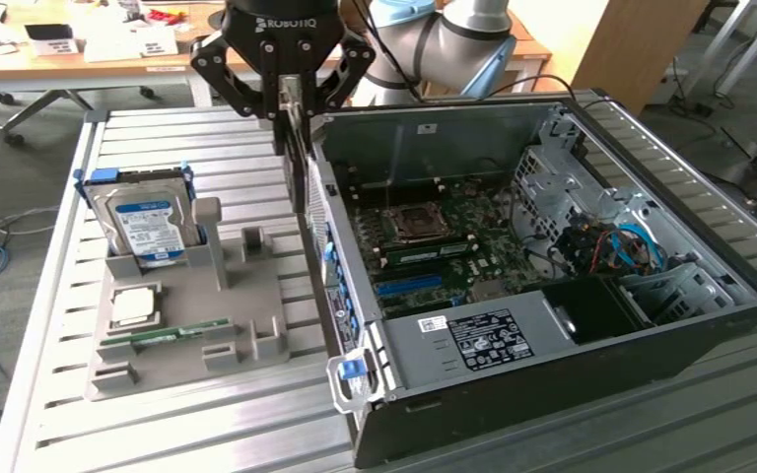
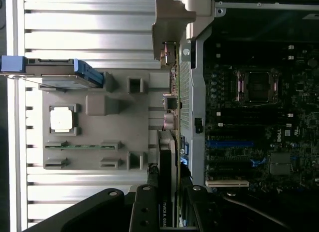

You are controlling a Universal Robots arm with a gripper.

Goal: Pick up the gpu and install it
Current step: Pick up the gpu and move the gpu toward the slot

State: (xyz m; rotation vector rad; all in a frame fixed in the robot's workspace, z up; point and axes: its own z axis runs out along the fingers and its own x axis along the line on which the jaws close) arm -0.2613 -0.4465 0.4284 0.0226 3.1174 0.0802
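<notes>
Got the gpu (image 1: 300,163) pinched upright in the tool (image 1: 287,103), hanging right at the rear wall of the open case (image 1: 550,414). Probably best to line the card's bottom edge over the blue slot (image 1: 412,286), stay dead vertical, then press straight down, no twisting.

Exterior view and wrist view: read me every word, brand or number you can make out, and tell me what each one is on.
"ROBOTIQ": on the body of the gripper, exterior view.
"NVIDIA QUA": cut off after that, on the gpu held in the gripper, wrist view.
hard drive label: print too small to read.
power supply label: print too small to read.
</notes>
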